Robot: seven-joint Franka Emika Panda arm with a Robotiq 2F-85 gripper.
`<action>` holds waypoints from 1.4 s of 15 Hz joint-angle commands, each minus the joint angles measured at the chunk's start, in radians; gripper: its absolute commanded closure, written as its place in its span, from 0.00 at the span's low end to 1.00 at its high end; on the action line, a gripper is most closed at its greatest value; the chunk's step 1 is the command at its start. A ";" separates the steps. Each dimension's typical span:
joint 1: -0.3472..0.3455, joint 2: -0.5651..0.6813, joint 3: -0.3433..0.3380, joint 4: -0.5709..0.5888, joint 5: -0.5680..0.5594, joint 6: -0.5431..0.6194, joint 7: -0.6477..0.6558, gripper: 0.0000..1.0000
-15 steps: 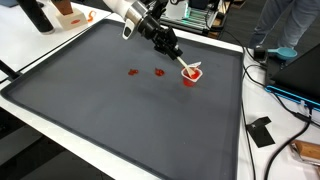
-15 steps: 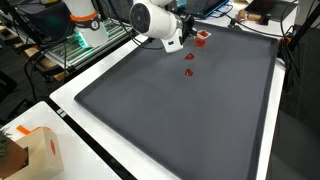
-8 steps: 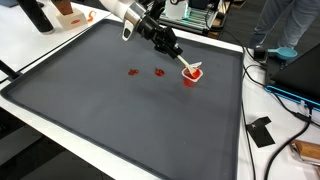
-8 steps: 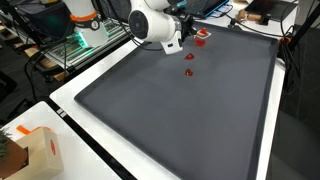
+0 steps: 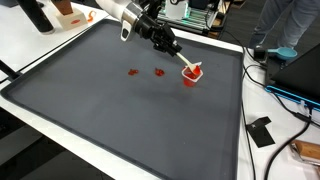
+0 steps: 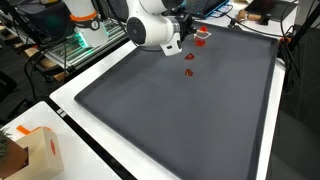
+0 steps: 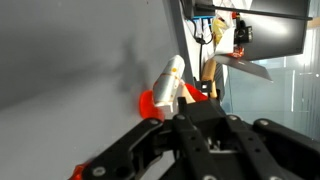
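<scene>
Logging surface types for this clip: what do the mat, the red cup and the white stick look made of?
Mat: dark grey and matte with no glare, likely rubber or fabric. Red cup: probably plastic, with a smooth, uniform colour. White stick at the gripper: plastic or painted wood, smooth and pale in the wrist view, too small to tell.

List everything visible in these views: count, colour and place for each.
mat: one, dark grey, covering most of the table.
table: one, white, under the mat.
cup: one, red, on the mat's far part, under the gripper.
utensil: one, white, tip in the cup.
small pieces: two, red, on the mat, apart from the cup.
cardboard box: one, brown, on the table corner, off the mat.
flat item: one, black, on the table beside cables.
gripper: one, black, shut on the utensil.
arm: one, white, above the mat.
</scene>
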 commanded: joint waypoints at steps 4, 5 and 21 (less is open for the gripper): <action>-0.015 -0.004 -0.024 0.003 0.022 -0.064 -0.024 0.94; -0.016 -0.009 -0.027 0.004 0.020 -0.068 -0.021 0.94; -0.070 -0.139 -0.100 0.019 0.006 -0.143 0.012 0.94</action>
